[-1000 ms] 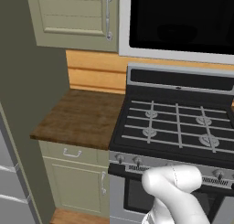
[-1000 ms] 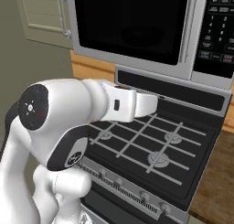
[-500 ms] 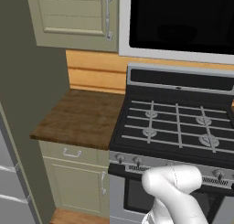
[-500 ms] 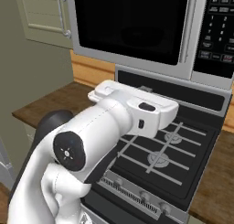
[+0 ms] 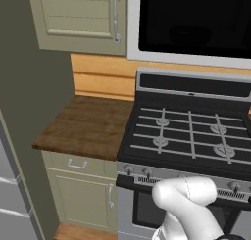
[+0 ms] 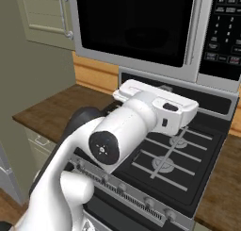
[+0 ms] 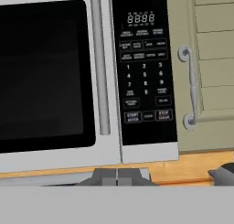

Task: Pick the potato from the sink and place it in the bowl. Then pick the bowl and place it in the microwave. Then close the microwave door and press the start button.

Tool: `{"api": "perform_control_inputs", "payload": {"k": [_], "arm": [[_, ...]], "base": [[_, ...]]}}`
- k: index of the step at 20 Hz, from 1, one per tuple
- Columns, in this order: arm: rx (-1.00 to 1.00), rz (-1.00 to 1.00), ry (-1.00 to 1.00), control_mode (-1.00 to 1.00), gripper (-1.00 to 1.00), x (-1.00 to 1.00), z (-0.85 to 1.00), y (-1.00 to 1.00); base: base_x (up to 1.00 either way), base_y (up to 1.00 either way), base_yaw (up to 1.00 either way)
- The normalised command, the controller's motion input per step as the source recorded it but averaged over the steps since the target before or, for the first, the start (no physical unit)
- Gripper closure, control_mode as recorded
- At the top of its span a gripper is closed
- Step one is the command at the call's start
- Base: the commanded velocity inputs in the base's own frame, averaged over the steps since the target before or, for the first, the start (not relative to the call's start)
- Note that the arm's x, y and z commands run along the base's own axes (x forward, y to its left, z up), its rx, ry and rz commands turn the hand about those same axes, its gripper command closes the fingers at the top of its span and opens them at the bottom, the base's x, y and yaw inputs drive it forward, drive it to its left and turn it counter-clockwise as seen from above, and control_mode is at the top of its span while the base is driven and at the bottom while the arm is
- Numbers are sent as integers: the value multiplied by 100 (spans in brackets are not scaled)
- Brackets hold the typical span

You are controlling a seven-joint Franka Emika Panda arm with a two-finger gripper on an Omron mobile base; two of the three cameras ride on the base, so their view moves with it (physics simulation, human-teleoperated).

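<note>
The microwave (image 7: 59, 77) faces me in the hand view with its door (image 7: 43, 72) closed, black window dark, and the vertical silver bar handle (image 7: 100, 67) beside it. Right of the handle is the black keypad (image 7: 144, 67), with the start button (image 7: 133, 117) in its bottom row. My gripper (image 7: 117, 176) sits below the microwave's lower edge, its two dark tips pressed together with nothing between them. In the right base view the white wrist (image 6: 160, 107) hovers over the stove, under the microwave door (image 6: 136, 27). The potato, bowl and sink are out of view.
A black gas stove (image 5: 191, 136) lies under the microwave, with a wooden counter (image 5: 88, 126) to its left. Olive cabinets (image 5: 78, 13) hang at upper left, and another (image 7: 210, 58) stands right of the keypad. A dark grey object (image 7: 224, 173) pokes in at the hand view's lower right.
In the right base view the arm has swung and rolled, carrying the wrist rightward, with the hand now facing the microwave front. The stove, counter and microwave have not moved.
</note>
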Motion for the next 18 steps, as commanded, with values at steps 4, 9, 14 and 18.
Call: {"api": "perform_control_inputs", "payload": {"k": [4, 9, 14, 18], "arm": [[0, 0, 0, -100, 100, 50, 0, -34], [0, 0, 0, -100, 100, 40, 0, -35], [2, 0, 0, -100, 100, 24, 5, -25], [4, 0, 1, -100, 100, 1, 33, -19]], "base": [[0, 0, 0], [0, 0, 0], [0, 0, 0], [0, 0, 0]]}}
